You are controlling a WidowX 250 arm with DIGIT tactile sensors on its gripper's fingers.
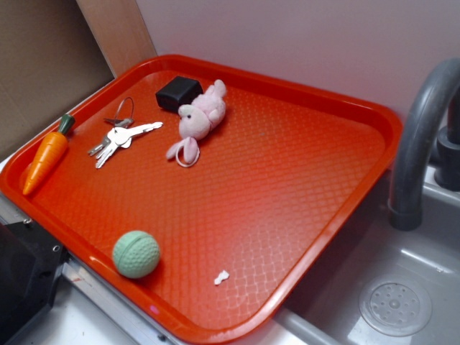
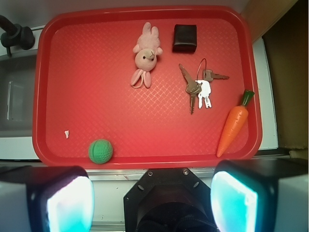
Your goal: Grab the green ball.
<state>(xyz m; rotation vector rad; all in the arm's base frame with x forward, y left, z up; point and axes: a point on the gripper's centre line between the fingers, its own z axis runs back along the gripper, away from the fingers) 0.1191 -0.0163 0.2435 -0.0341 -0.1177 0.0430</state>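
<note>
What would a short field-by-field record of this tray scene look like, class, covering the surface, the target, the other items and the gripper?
surface: red tray beside a sink
target: green ball, near the tray's front rim, untouched
other items: pink plush rabbit, black box, keys, toy carrot, small white scrap
ball's neighbours: none touching it
gripper: gripper open, above the tray's near edge, holding nothing
</note>
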